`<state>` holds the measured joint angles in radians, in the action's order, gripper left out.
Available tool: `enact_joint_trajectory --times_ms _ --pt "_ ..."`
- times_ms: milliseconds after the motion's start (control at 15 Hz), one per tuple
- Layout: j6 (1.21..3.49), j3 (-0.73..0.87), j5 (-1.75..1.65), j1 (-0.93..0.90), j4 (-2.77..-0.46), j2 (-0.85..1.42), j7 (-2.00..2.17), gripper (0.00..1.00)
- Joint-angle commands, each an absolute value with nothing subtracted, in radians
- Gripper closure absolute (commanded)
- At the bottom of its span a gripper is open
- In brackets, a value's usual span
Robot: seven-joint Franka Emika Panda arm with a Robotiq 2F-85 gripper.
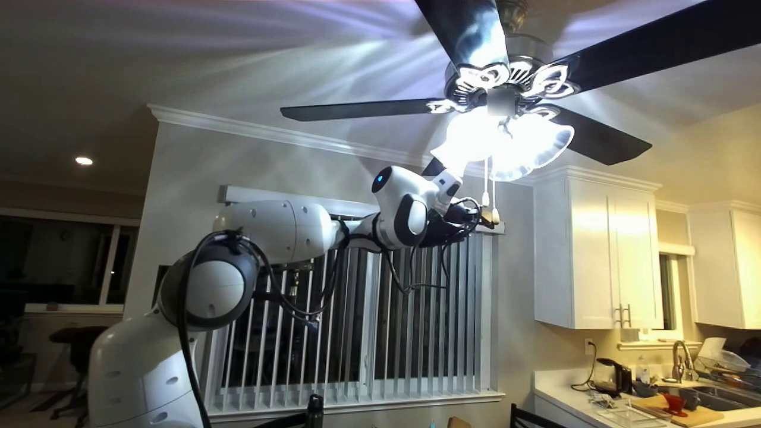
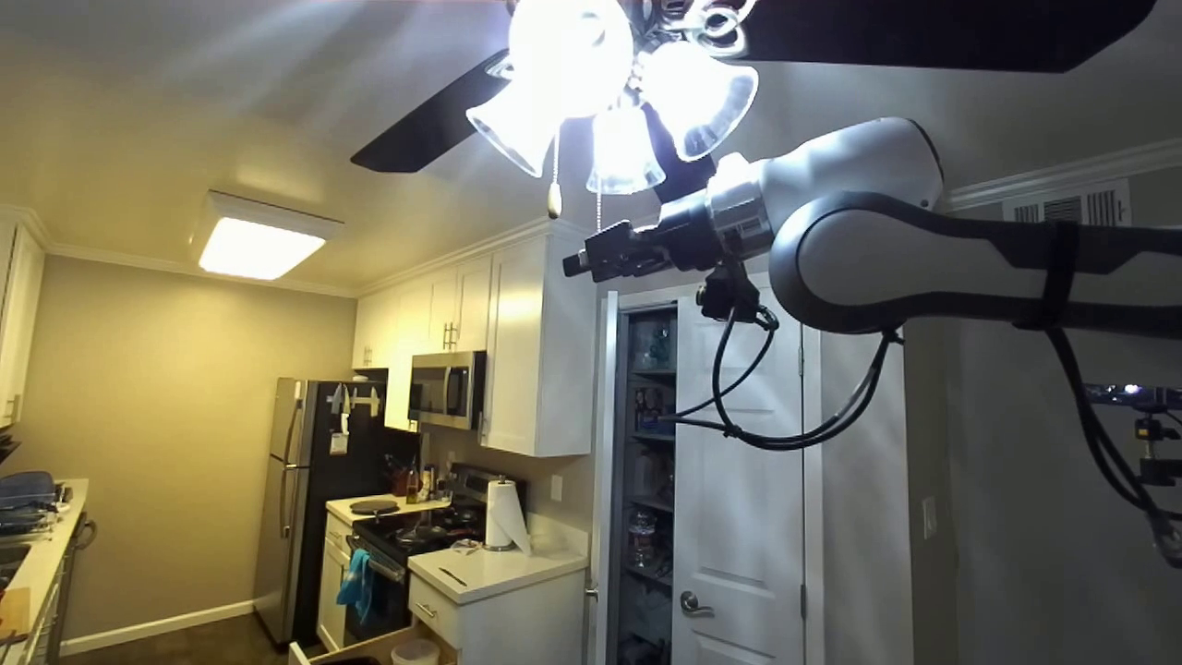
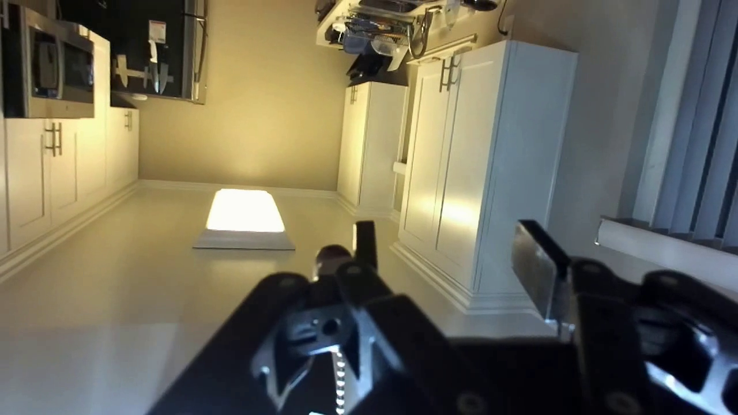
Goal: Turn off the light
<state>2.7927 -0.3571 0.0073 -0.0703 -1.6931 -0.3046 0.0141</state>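
Glowing hard enough to burn away its own outlines, the light hangs from the ceiling, above the gripper, in both exterior views. Glare swallows most of the frosted glass; at the rims some ribbing survives, and 4 bell-shaped shades can be counted in an exterior view, the top of the cluster running out of frame. Part of the dark metal hub is masked in grey, and 2 of the flat, dark blades are cut off by the edges of an exterior view.

The gripper is released: its 2 fingers stand well apart in the wrist view — which is upside down — with a white cabinet and ceiling showing between. Just beside 1 of them a reddish-brown, rounded knob shows, blurred and half covered by black linkage; whether it touches, I cannot tell. A beaded chain glints near the bottom edge.

In an exterior view, a thin pull chain ends in an oval, wood-toned pendant, apart from the gripper; another chain drops to the gripper, where its lower end is lost. Smooth white shells cover the arm, with black cables looping beneath. Against the slatted blinds, the dark gripper and its wiring merge into a hard-to-read mass.
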Motion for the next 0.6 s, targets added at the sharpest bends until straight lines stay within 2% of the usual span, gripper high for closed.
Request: enact_joint_trajectory --times_ms 0,133,533 --pt "2.785 -0.325 -0.037 -0.083 -1.662 -0.297 0.067 0.04" --pt "2.8 -0.321 -0.05 -0.077 -1.651 -0.291 0.087 0.0" --pt "2.783 -0.317 -0.089 -0.07 -1.642 -0.288 0.128 0.0"
